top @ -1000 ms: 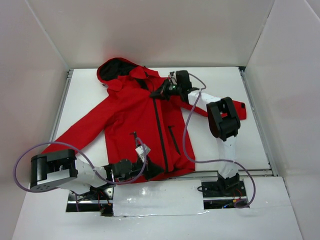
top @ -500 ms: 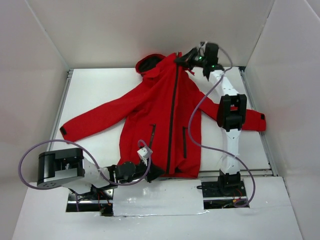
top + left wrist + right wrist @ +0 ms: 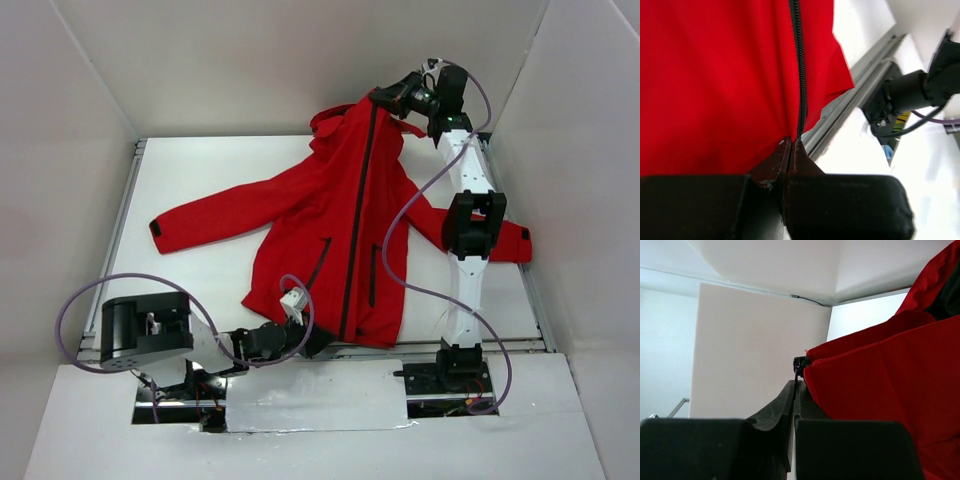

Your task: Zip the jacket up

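jacket (image 3: pixel 320 215) on table (image 3: pixel 200 170) | left hand (image 3: pixel 310 343): near end | right hand (image 3: pixel 380 97): far end

Overhead from behind, wrist close-ups, jacket (image 3: pixel 330 220) shared

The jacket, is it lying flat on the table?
No, the right gripper holds the jacket by its top, raised before the back wall.

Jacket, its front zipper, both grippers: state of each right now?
jacket: pulled taut, collar end raised, sleeves spread on the table.
front zipper: closed along all that shows.
zipper pull: up at the collar, pinched.
left gripper: shut on the jacket hem at the zipper's foot.
right gripper: shut on the zipper pull.
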